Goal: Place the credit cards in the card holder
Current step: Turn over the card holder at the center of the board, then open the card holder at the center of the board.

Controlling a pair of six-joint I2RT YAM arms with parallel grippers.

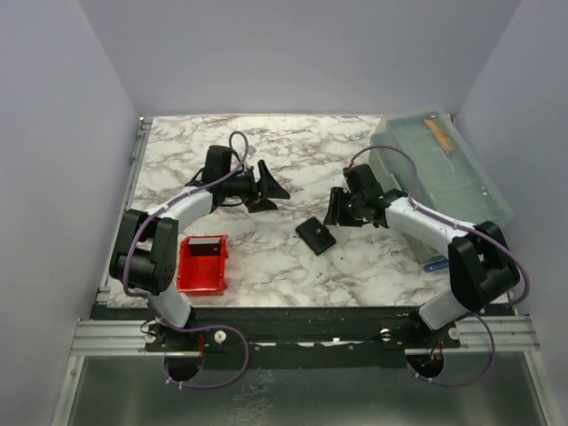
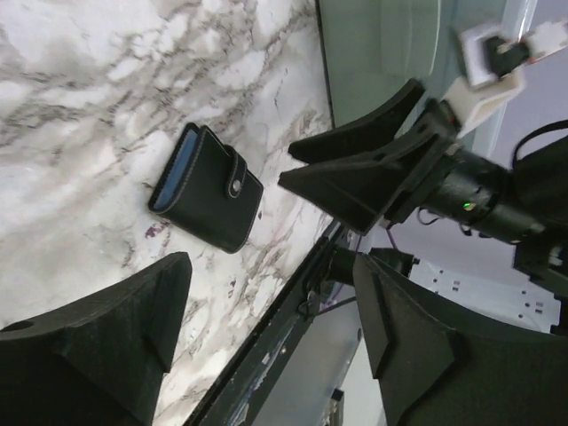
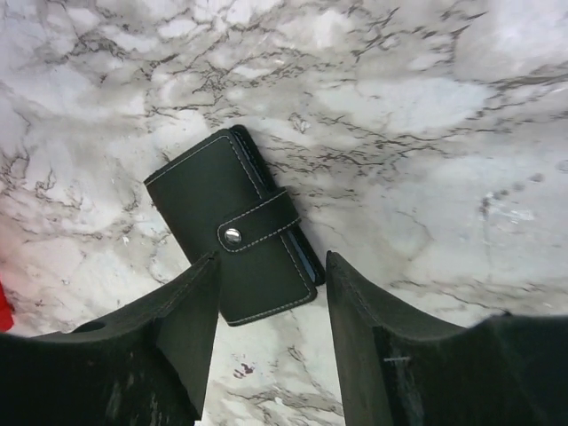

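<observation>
From where I stand, the card holder (image 1: 315, 235) lies snapped shut at the centre of the overhead view, just below the right gripper (image 1: 335, 207), spread and empty; the left gripper (image 1: 269, 195) is spread too. One finger landing first could skid the flat case across the marble tabletop (image 1: 293, 142).

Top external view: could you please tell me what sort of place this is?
Probably a robot-lab test booth: plain pale walls box in a marble-patterned tabletop, and two black-and-white robot arms are bolted to a metal rail at its near edge.
</observation>
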